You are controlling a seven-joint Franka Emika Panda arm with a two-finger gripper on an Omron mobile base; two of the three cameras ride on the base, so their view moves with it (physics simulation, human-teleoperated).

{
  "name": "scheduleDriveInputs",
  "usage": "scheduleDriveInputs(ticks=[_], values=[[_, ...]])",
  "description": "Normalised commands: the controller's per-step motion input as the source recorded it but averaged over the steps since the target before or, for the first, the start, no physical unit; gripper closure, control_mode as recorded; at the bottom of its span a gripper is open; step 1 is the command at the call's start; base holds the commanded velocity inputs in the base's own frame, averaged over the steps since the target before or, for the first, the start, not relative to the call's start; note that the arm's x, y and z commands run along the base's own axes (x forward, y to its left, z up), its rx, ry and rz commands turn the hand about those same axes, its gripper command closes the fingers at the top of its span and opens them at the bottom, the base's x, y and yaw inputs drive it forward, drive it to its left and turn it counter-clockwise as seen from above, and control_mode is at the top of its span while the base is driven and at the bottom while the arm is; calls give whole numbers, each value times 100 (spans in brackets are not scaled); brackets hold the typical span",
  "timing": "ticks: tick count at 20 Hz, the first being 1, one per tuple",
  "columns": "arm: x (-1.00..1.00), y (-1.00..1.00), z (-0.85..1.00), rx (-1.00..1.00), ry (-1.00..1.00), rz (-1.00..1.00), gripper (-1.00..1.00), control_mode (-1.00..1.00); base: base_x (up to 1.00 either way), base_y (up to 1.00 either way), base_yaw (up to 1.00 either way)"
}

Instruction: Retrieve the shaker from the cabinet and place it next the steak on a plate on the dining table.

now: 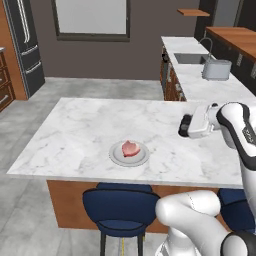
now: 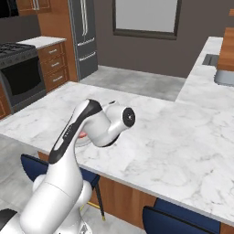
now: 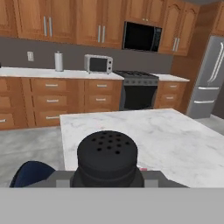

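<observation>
the shaker (image 3: 107, 158) sits clamped in the gripper (image 3: 107, 177), its perforated black top facing the hand camera, carried above the white marble desk (image 1: 75, 130). the gripper is closed tight on it, held out over the right part of the desk, level rather than pointing down. the steak (image 1: 130, 148) on the plate (image 1: 118, 158) lies lower and to the arm's left, near the desk's front edge, so the coming move looks like a swing left and down to bare marble just beside the plate.
</observation>
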Motion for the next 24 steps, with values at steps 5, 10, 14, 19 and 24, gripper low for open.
scheduleDriveInputs(ticks=[5, 10, 14, 19, 24], values=[[6, 0, -23, 0, 3, 0, 100, -100, 0, 0, 0], [11, 2, -28, 0, 4, 0, 100, -100, 0, 0, 0], [14, 0, -34, 0, 7, 0, 100, -100, 0, 0, 0], [14, 0, -37, 0, 5, 0, 100, -100, 0, 0, 0], [19, 0, -35, 1, 4, 0, 100, -100, 0, 0, 0]])
